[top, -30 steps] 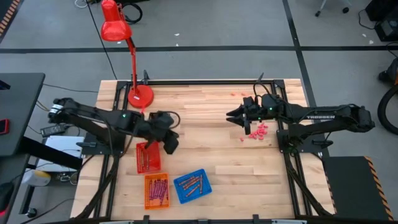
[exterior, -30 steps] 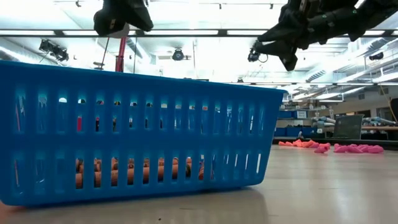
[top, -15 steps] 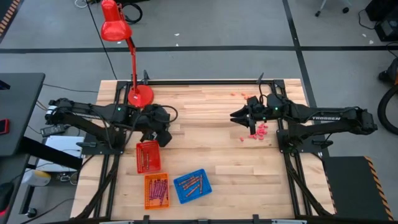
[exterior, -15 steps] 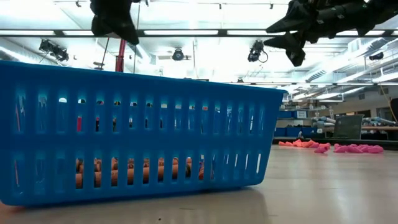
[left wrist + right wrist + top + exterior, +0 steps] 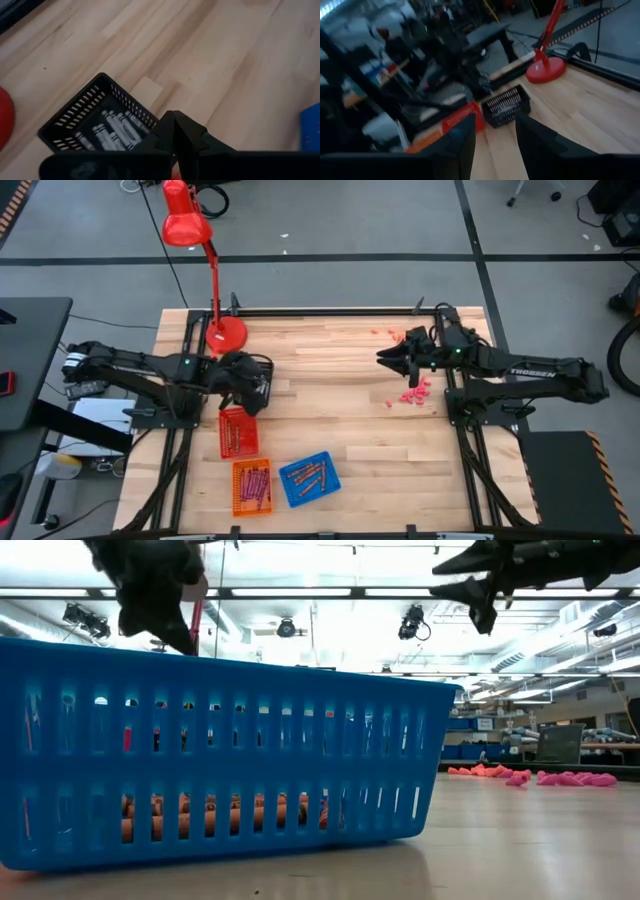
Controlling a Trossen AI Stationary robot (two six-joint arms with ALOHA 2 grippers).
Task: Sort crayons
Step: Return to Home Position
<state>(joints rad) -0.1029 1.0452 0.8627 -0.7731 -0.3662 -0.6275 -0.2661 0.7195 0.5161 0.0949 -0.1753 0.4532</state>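
Four small baskets stand at the table's near left. A black one [image 5: 95,117], half under my left gripper, holds grey crayons [image 5: 112,132]. A red basket [image 5: 238,432] holds dark red crayons, an orange basket [image 5: 252,485] magenta ones, and a blue basket [image 5: 310,478] brown-orange ones [image 5: 200,815]. My left gripper [image 5: 250,395] hangs above the black basket, shut and empty [image 5: 172,117]. My right gripper [image 5: 383,358] is open and empty [image 5: 495,135], high above the table's right half.
Small pink and orange chunky bits [image 5: 415,392] lie loose on the wood under the right arm; they also show in the low view [image 5: 540,777]. A red desk lamp [image 5: 225,332] stands at the far left. Bare wood lies between the arms.
My left gripper has gone from right of the red basket toward the table's far left, to above the black basket. My right gripper has risen and drawn back toward the right edge.
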